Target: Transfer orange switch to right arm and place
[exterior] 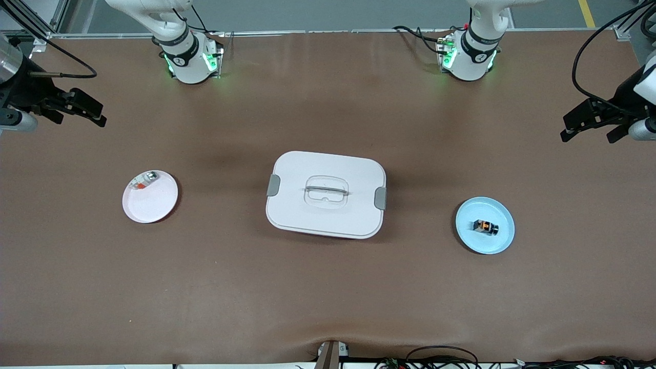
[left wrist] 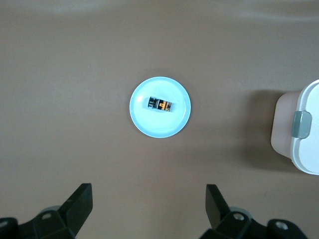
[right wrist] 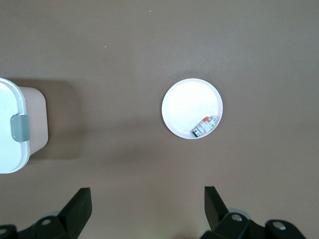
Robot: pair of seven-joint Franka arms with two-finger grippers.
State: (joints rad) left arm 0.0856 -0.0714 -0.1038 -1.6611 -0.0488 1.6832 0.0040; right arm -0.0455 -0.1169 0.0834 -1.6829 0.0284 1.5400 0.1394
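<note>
The right pincer (exterior: pixel 77 110) hangs over the brown worktop (exterior: pixel 328 287) at the right arm's end. Its fingers are spread wide and hold nothing. This arm waits.

Next comes a white plate (exterior: pixel 154 205). A small silvery part with a red-orange bit (exterior: pixel 144 180) lies on it, close to the rim that is farther from the front camera. The right wrist view looks down on this plate (right wrist: pixel 187 102) and the part (right wrist: pixel 205 126). Any writing on the part is too small to read.

In the middle of the worktop sits a white box (exterior: pixel 326 195) with its lid on. It has a grey clip at each end and a clear handle on top. No writing shows on it.

Toward the left arm's end lies a light blue plate (exterior: pixel 499 238). The orange switch (exterior: pixel 485 226) lies on its side in the middle of this plate. The left wrist view shows the switch (left wrist: pixel 160 104) and its plate (left wrist: pixel 159 127) from above. No letters on it can be read.

The left pincer (exterior: pixel 594 125) hangs over the worktop at the left arm's end. Its fingers are spread wide and hold nothing.
</note>
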